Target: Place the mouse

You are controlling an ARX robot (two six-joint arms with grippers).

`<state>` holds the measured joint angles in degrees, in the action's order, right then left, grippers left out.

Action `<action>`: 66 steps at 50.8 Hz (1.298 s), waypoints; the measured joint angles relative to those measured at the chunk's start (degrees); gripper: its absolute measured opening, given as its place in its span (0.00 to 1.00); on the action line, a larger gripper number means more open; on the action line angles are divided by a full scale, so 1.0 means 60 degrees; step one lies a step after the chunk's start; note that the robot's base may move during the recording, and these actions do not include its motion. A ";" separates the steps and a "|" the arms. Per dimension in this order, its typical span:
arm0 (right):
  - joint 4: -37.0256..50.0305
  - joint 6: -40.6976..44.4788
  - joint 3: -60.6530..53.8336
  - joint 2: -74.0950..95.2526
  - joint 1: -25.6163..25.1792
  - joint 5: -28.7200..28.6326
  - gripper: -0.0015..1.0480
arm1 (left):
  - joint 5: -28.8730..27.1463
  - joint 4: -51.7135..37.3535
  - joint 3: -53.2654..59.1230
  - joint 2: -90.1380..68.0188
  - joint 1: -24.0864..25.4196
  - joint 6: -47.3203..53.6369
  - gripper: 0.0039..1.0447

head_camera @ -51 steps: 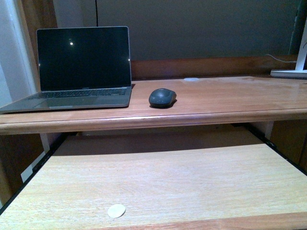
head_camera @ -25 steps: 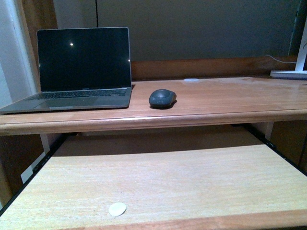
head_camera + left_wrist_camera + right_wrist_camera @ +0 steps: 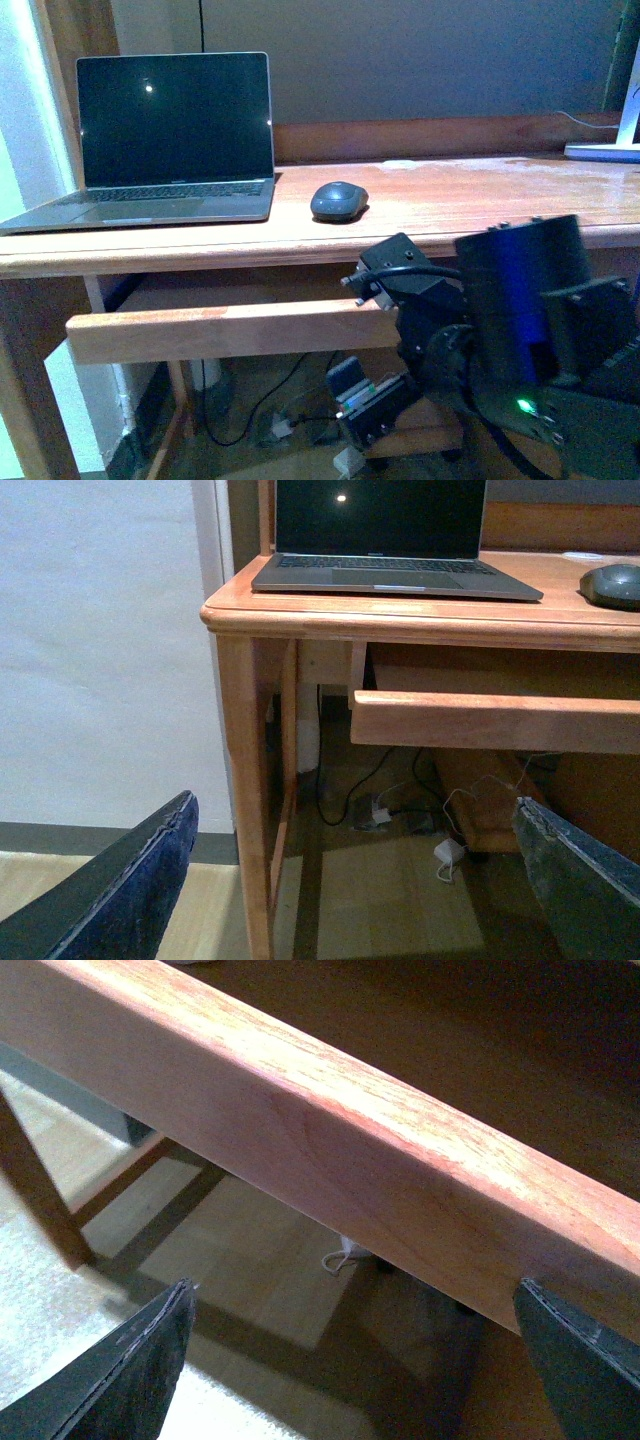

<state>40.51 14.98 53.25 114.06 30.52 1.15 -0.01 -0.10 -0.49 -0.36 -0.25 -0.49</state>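
Wooden tabletop (image 3: 480, 200) bearing mouse (image 3: 339, 201) just right of open laptop (image 3: 172, 140). Below, right claw (image 3: 372, 280) at drawer front (image 3: 230, 330), spread wide; left claw (image 3: 350, 880) spread too, facing tabletop's corner.

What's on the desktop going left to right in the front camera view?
Laptop → mouse → white object at the far right edge.

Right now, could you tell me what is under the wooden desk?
Under the wooden desk, a pushed-in wooden sliding tray hangs, with white cables and plugs on the floor. The tray's top surface is hidden.
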 joint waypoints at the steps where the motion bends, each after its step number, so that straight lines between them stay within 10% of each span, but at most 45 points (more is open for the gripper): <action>1: -0.0109 -0.0047 0.0302 0.0178 0.0011 0.0208 0.93 | 0.0000 0.0000 0.0000 0.0000 0.0000 0.0000 0.93; 29: 0.0106 -0.1887 -0.1887 -0.2852 -0.1428 0.0492 0.93 | 0.0000 0.0000 0.0000 0.0000 0.0000 0.0000 0.93; 57: -0.8251 -0.4109 -0.7839 -1.7070 -0.5905 -0.4080 0.93 | 0.0004 0.0000 0.0000 0.0000 0.0000 0.0000 0.93; 66: -0.8335 -0.3581 -0.8765 -1.8057 -0.6437 -0.5071 0.93 | 0.0015 0.0004 0.0000 0.0004 0.0000 0.0007 0.93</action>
<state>-9.50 -6.50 0.67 5.72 -8.10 -29.28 0.08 -0.08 -0.49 -0.34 -0.25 -0.45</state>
